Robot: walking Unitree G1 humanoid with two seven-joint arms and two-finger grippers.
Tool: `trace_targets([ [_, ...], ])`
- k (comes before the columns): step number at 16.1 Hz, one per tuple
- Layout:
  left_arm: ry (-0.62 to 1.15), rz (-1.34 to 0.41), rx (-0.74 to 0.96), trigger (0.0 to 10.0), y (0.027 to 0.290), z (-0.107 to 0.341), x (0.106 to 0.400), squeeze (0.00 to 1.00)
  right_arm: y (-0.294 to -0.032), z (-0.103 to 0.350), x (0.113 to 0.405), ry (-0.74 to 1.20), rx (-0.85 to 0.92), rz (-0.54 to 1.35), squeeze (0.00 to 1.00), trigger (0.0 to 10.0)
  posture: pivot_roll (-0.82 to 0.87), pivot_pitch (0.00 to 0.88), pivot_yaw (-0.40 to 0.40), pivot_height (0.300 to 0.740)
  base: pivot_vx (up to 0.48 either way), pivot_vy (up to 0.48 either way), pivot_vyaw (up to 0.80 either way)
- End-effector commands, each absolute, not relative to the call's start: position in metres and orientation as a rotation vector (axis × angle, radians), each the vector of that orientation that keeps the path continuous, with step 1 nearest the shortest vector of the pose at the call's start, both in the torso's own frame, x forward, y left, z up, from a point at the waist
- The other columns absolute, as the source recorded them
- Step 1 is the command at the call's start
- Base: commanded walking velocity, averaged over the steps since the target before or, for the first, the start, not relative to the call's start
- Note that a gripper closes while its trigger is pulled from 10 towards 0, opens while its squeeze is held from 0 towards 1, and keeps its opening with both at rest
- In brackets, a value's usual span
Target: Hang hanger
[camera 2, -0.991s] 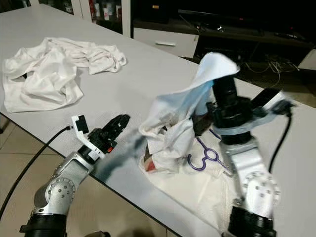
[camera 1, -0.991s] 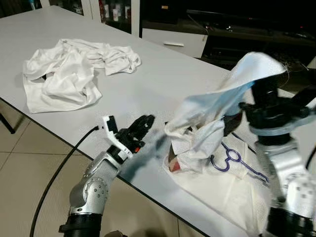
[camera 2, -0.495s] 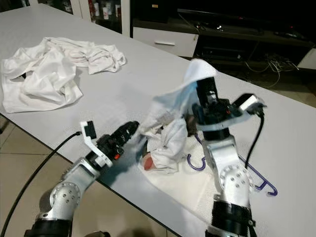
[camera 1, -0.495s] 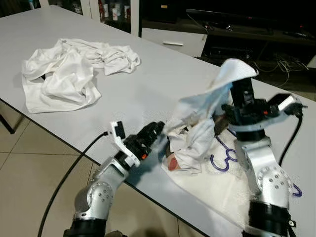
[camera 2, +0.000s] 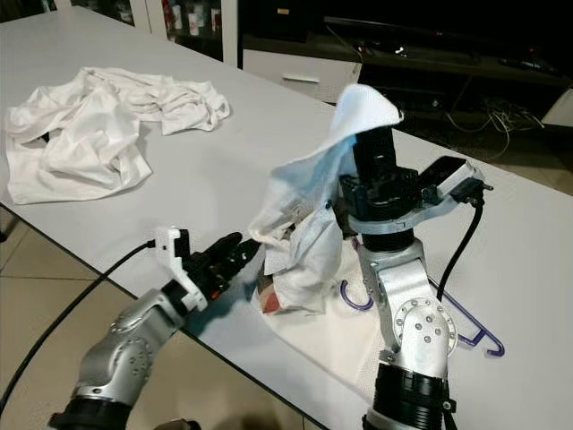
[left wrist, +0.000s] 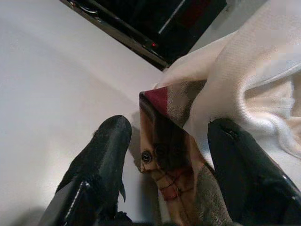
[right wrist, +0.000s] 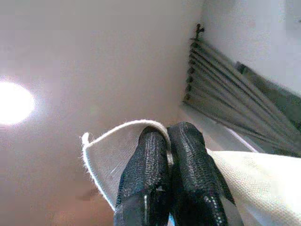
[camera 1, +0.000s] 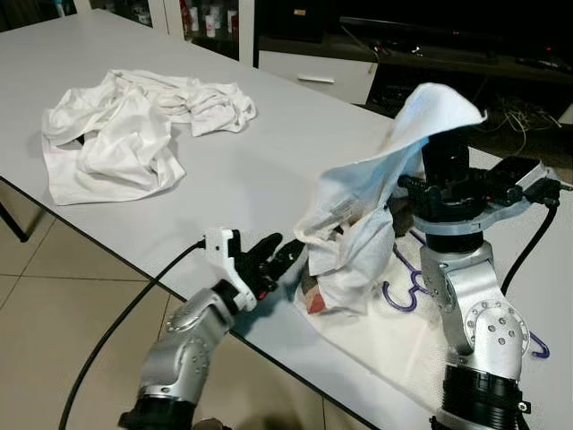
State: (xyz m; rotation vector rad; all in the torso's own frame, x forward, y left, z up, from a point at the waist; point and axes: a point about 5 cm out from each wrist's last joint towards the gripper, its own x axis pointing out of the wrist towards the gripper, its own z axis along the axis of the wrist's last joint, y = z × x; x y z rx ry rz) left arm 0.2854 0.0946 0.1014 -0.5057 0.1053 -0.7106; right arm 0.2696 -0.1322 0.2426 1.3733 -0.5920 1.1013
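The right end effector (right wrist: 164,141) is pointing upward with its fingers pressed together on a fold of the white garment (camera 1: 358,224), lifting it off the tabletop (camera 1: 269,152), probably to expose what lies beneath. The purple hanger (camera 1: 421,287) is lying flat on the tabletop, partly under the cloth, just beside the right arm. The left end effector (left wrist: 164,136) is approaching with fingers spread around the plaid-lined collar (left wrist: 164,141), apparently to steady it. A second white garment (camera 1: 125,130) is lying far left.
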Motion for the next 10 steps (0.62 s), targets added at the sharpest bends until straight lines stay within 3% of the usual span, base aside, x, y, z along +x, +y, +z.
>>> trace_targets([
  [1,0.098,-0.725,-0.505,10.0,0.09,0.104,0.287,0.0,-0.134,0.248,0.266,-0.619,1.368,1.124,0.0,0.0,0.05,0.064,-0.068,0.74,0.0,0.0,0.0],
  [4,0.098,-0.725,-0.505,10.0,0.09,0.104,0.287,0.0,-0.134,0.248,0.266,-0.619,1.368,1.124,0.0,0.0,0.05,0.064,-0.068,0.74,0.0,0.0,0.0],
  [6,0.047,-0.837,-0.545,10.0,0.085,0.111,0.277,0.0,-0.141,0.229,0.277,-0.556,1.369,0.994,0.0,0.0,0.05,0.063,-0.071,0.74,0.0,0.0,0.0],
  [10,0.037,-0.87,-0.57,10.0,0.082,0.113,0.274,0.0,-0.142,0.213,0.282,-0.491,1.374,0.931,0.0,0.0,0.06,0.062,-0.071,0.74,0.0,0.0,0.0],
])
